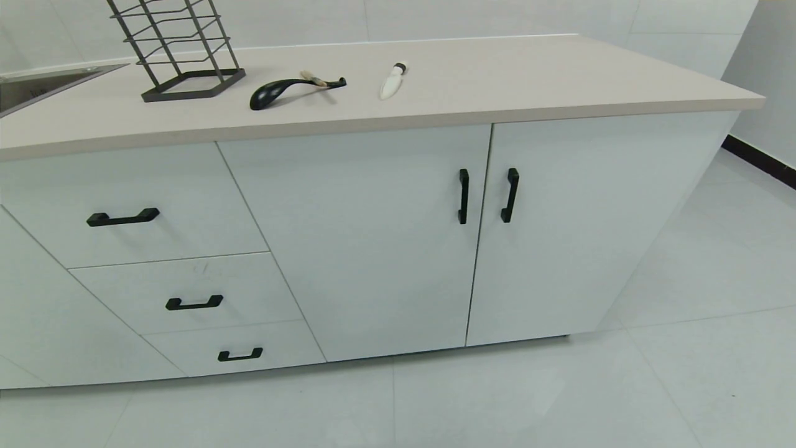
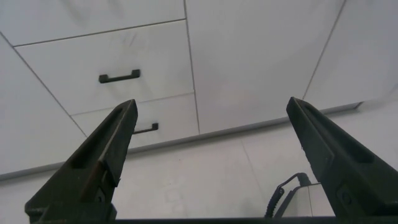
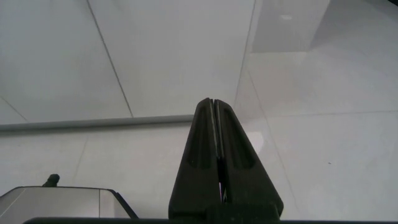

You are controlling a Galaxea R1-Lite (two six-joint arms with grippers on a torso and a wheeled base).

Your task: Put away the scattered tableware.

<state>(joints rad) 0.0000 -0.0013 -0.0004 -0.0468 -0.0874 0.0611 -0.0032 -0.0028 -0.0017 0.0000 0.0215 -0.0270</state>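
Three pieces lie loose on your bench [image 1: 497, 81], about midway between its front and back edges. They are a black spoon [image 1: 273, 92], a small tan-handled piece [image 1: 313, 78] against the spoon's handle, and a white knife [image 1: 392, 82] just beside them on the right-edge side. A wire rack [image 1: 180, 95] stands near the spoon, toward the sink [image 1: 37, 87] at the left corner. Your left hand [image 2: 211, 112] is spread wide before the drawers [image 2: 118, 56]. Your right hand [image 3: 215, 106] is pinched closed on nothing, above the floor [image 3: 311, 155].
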